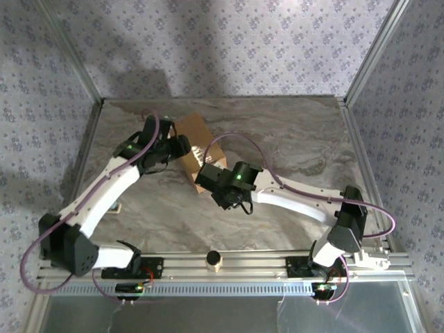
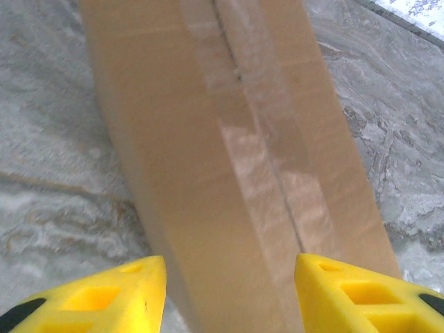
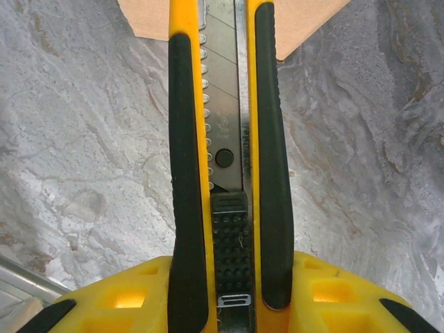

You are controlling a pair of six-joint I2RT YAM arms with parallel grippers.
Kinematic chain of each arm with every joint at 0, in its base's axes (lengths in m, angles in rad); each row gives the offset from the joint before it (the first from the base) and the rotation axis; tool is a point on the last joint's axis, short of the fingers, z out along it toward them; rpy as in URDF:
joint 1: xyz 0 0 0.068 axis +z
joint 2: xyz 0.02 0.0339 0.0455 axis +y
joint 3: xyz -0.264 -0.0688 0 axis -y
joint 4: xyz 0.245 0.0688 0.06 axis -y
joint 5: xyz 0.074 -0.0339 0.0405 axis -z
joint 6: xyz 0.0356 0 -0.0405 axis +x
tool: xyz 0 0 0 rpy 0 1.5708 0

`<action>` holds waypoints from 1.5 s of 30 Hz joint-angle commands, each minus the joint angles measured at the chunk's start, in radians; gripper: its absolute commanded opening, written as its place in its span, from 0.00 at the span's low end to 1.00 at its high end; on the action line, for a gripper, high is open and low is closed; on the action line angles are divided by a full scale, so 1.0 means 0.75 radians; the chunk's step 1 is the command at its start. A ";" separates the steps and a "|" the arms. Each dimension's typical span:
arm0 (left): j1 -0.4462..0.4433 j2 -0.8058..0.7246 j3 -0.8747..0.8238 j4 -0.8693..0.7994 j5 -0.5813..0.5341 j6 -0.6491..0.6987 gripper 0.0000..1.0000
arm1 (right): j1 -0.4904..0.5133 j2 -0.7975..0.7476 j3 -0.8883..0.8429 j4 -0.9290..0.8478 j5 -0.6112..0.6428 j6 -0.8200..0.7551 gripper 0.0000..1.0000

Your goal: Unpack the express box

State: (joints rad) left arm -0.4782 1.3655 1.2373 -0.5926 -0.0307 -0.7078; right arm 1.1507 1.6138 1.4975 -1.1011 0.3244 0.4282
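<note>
Toward the far-left quarter of the grey marbled tabletop (image 1: pixel 298 139) lay the tan cardboard express box (image 1: pixel 196 135). Left wrist view added what overhead hid: glossy clear tape (image 2: pixel 257 166) along the flap seam, and the left gripper (image 2: pixel 229 277) half open astride the box, contact unclear. Right wrist view: right gripper (image 3: pixel 229 298) clamped on a yellow-and-black utility knife (image 3: pixel 222 139), blade pointing at a box corner. Bare marble lay open rightward.
</note>
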 commanded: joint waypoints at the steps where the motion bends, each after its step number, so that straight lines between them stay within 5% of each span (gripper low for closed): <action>1: 0.013 0.123 0.076 0.026 0.005 0.074 0.52 | 0.012 -0.050 -0.013 0.015 -0.032 -0.028 0.00; 13: 0.022 0.253 0.033 0.091 -0.018 0.069 0.49 | 0.036 -0.150 -0.052 -0.023 -0.038 0.020 0.00; 24: 0.007 0.079 -0.024 0.183 0.103 0.056 0.49 | -0.043 -0.283 -0.133 -0.078 -0.016 0.069 0.00; 33: 0.000 -0.092 0.043 0.179 0.327 0.042 0.51 | -0.160 -0.388 -0.132 -0.006 0.095 0.006 0.00; 38: -0.056 -0.154 -0.011 0.215 0.516 0.019 0.63 | -0.209 -0.395 -0.120 0.126 0.088 -0.041 0.00; 45: -0.125 -0.213 -0.194 0.508 0.713 -0.134 0.68 | -0.213 -0.366 -0.103 0.245 0.043 -0.072 0.00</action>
State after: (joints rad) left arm -0.5652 1.2221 1.1259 -0.3435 0.3935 -0.7418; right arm 0.9924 1.3315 1.4029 -0.9752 0.3580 0.3981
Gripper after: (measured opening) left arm 0.681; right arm 0.342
